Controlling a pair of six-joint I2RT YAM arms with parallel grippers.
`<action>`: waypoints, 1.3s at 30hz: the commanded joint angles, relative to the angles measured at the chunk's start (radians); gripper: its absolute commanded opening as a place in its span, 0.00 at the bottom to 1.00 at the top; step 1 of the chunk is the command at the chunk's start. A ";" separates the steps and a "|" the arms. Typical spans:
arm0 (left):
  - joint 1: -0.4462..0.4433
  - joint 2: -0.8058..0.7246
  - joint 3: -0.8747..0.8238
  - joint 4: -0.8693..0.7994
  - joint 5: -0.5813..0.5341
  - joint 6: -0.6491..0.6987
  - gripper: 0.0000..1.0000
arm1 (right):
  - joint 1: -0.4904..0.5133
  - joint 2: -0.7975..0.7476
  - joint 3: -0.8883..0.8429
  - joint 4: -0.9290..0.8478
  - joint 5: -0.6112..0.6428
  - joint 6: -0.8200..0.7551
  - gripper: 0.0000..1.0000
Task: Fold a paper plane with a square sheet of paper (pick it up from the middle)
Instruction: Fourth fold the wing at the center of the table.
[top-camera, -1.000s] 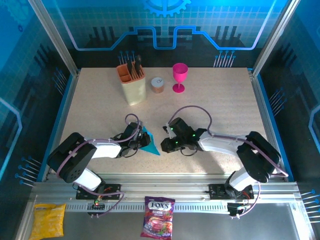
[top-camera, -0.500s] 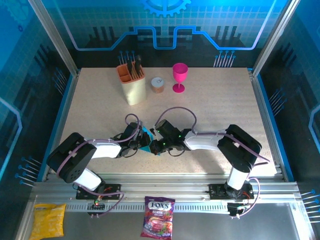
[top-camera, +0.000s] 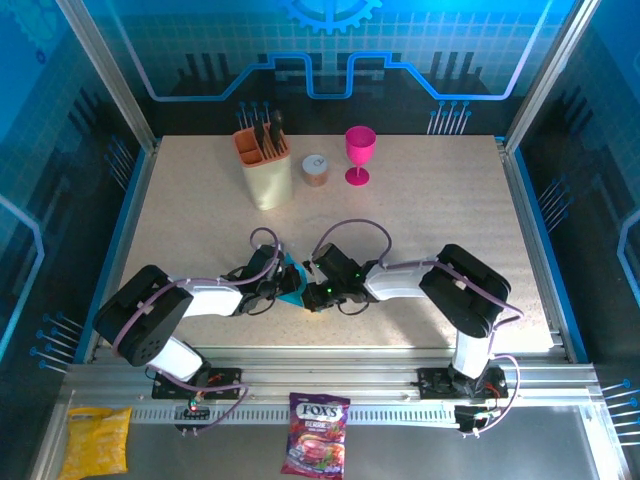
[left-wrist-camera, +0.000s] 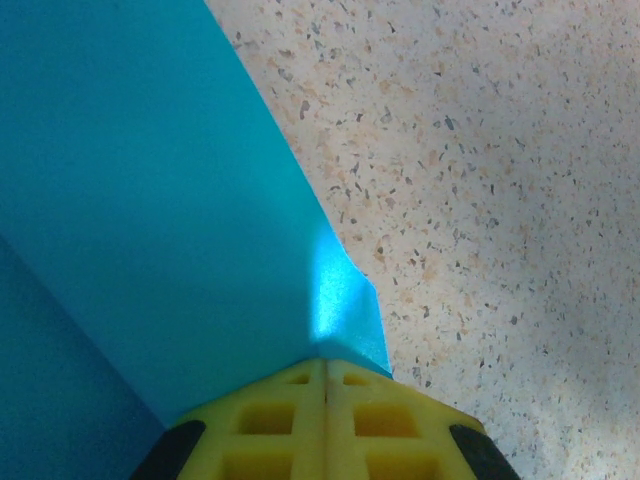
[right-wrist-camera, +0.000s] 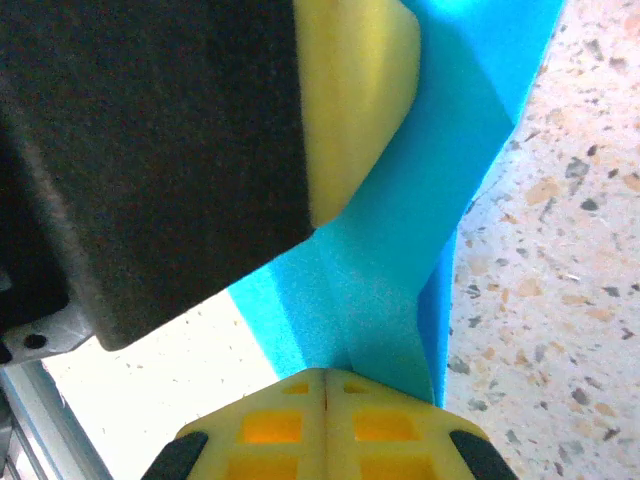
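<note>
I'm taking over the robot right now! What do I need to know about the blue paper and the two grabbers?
Grippers: the left gripper is shut on the blue paper. The right gripper is shut on the same paper, close against the left one.
Where: the paper is between both grippers, at the near middle of the table. Whether it touches the table cannot be told.
Done: the paper is gripped and already shows folds and creases.
Left: it is not a slim pointed plane yet, so more folds are probably needed.
</note>
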 joint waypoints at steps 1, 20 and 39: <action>0.009 0.015 -0.010 -0.113 -0.053 0.025 0.00 | -0.006 -0.004 -0.056 -0.031 0.010 0.018 0.00; 0.009 0.027 -0.005 -0.115 -0.062 0.024 0.00 | -0.049 -0.147 -0.407 0.192 -0.033 0.161 0.00; 0.009 0.005 -0.015 -0.128 -0.066 0.023 0.00 | -0.018 -0.271 -0.155 -0.011 -0.012 0.085 0.00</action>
